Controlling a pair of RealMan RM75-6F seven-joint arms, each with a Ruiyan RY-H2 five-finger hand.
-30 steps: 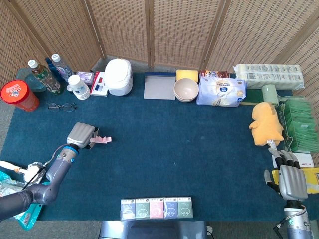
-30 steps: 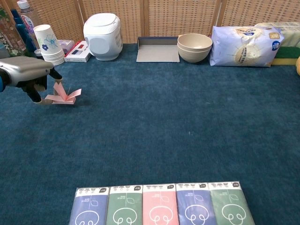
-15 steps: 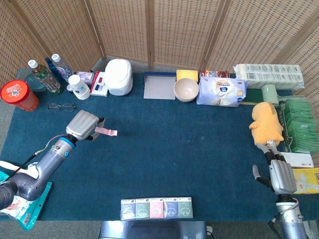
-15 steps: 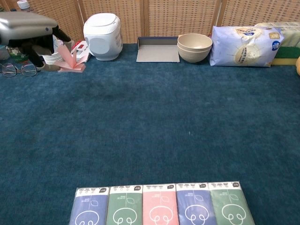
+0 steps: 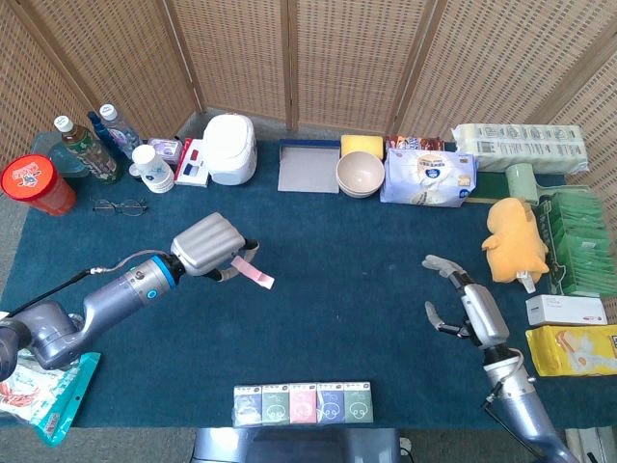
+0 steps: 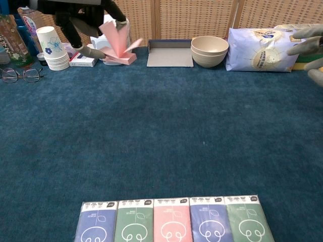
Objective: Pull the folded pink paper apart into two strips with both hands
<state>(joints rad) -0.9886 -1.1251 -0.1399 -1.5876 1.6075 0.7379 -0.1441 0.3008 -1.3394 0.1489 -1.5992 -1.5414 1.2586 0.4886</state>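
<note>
The left hand (image 5: 212,245) has carried the folded pink paper (image 5: 253,272) up off the blue-carpeted surface (image 5: 357,289) and inward from the left edge, where it was a second ago; the paper is now pinched in its fingers and held in the air, its loose flaps fanning out as the chest view shows (image 6: 117,43). The right hand (image 5: 461,301) has meanwhile swung in from the right corner, fingers spread and holding nothing, and now hovers well apart from the paper. That reads as both hands converging for a shared grip; the pull itself has not begun, since only one hand has the paper. Along the far edge stand bottles (image 5: 87,147), a white rice cooker (image 5: 230,148), a grey tray (image 5: 309,167), stacked bowls (image 5: 360,175) and a tissue pack (image 5: 429,177), with a row of coloured packets (image 5: 304,402) at the near edge. Woven rattan screens (image 5: 357,58) close off the room behind.
</note>
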